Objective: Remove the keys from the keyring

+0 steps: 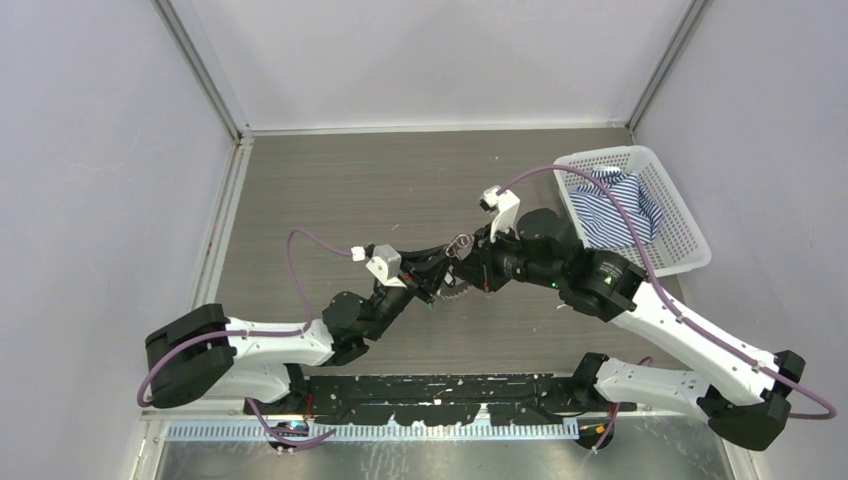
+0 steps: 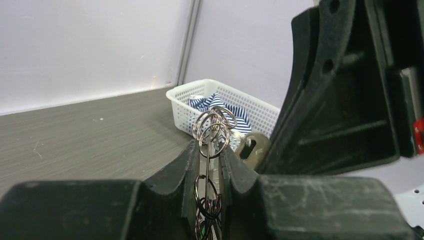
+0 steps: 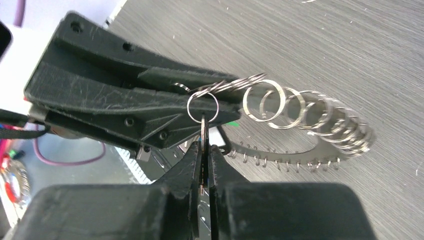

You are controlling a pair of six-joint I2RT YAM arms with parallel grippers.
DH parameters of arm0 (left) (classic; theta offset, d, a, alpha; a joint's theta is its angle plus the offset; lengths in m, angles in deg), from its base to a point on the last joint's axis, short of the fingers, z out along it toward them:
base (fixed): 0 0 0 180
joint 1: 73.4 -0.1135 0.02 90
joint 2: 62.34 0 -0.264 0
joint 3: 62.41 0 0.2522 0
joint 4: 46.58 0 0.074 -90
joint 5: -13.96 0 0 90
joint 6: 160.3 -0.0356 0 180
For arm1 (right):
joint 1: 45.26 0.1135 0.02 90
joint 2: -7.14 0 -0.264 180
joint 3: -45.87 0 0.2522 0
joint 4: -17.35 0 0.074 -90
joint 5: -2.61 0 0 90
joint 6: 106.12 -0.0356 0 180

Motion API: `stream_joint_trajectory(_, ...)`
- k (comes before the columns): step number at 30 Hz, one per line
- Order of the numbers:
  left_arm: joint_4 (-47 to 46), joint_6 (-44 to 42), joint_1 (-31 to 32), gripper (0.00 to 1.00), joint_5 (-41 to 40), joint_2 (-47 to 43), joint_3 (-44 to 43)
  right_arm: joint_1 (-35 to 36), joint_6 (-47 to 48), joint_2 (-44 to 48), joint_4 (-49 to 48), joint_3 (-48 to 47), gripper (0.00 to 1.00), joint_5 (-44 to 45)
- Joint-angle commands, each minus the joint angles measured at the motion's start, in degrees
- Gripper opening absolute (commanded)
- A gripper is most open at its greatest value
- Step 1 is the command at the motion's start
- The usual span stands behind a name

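1. Closest to me, both arms reach in from the near edge and meet nose to nose over the middle of the dark grey wood-grain table.
2. The black plastic right claw is pinched together on a thin flat silvery metal key. It's seen edge-on, with the blade buried between the fingers.
3. That key hangs off a small shiny steel split ring, which sits right at the tips of the black plastic left claw.
4. The left claw is clamped on the bunch of rings at one end of the silvery-grey toothed metal keyring. The keyring looks held up off the table. The rest of it, carrying a row of more split rings, curves away past the left claw's tips.
5. The bit that matters, I reckon: the key's long axis runs in line with the right claw's fingers and meets the left claw roughly crosswise, so the keyring lies straight ahead of the right claw. Both claws touch the bundle, so neither is nearer. Freeing the key probably means working it round that split ring, and the ring could just drag along.
6. Far right corner: a white plastic mesh basket with a crumpled blue-and-white striped cloth in it. No keys in there that I can see.
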Motion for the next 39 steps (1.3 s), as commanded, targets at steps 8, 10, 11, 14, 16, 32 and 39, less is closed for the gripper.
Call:
stream_joint_trajectory(8,-9.25,0.89,-1.02,0.00,-2.53,-1.89,-3.34,7.55,5.58,-3.89,7.97,-5.32,0.01,12.89)
stream_joint_trajectory(10,-8.20,0.92,-1.01,0.00,-1.86,-2.14,-3.19,7.07,5.70,-3.83,8.49,-6.57,0.01,14.22)
stream_joint_trajectory(11,-8.10,0.94,-1.02,0.00,-1.62,-2.06,-3.05,6.48,5.74,-3.71,8.53,-7.14,0.01,14.18)
stream_joint_trajectory(14,-8.16,0.88,-1.01,0.00,-0.55,-1.64,-2.61,3.27,5.12,-3.86,8.49,-8.54,0.01,10.97)
stream_joint_trajectory(16,-8.33,0.64,-1.00,0.00,0.60,-1.39,-2.39,0.42,3.71,-4.03,7.73,-8.70,0.01,7.52)
stream_joint_trajectory(32,-8.61,-2.20,-1.05,0.00,4.08,-0.54,-2.64,-8.29,-2.31,-7.74,8.07,-8.96,0.01,-4.86)
stream_joint_trajectory(39,-7.53,-6.65,-0.94,0.00,6.05,-0.92,-2.59,-12.29,-4.65,-8.97,9.06,-8.98,0.01,-9.43)
